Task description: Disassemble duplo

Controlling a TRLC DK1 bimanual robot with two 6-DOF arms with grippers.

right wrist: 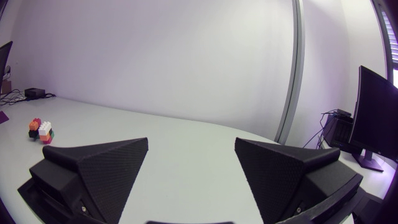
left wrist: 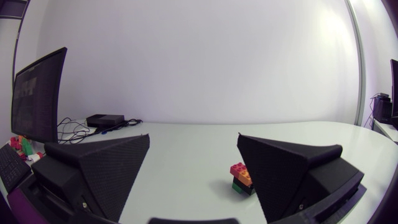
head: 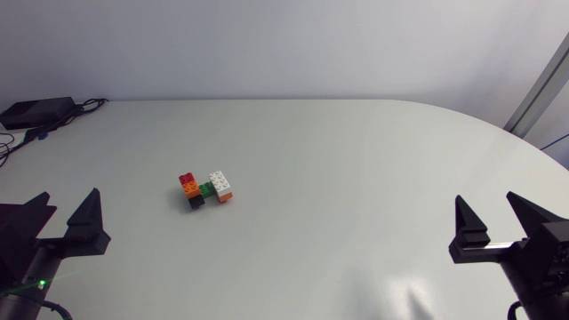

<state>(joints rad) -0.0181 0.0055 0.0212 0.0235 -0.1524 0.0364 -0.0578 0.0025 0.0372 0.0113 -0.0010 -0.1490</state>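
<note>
Head view: duplo cluster (head: 206,188) sits left of centre on the worktop (head: 373,151), w/ red, orange, green, black & white bricks joined. Left hand (head: 64,220) & right hand (head: 498,233) both spread wide, empty, well apart from it. Best approach, imo: one hand pins the white end, the other pinches the red/orange end, then pull straight.

Left wrist view: cluster ahead of the hand, partly behind one finger; white brick hidden.

Right wrist view: cluster far off to the left, white brick showing.

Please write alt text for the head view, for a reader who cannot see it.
A small cluster of joined duplo bricks, red, orange, green, black and white, sits left of centre on a white table. The left gripper and the right gripper, both open, are at the sides, apart from it.
</note>
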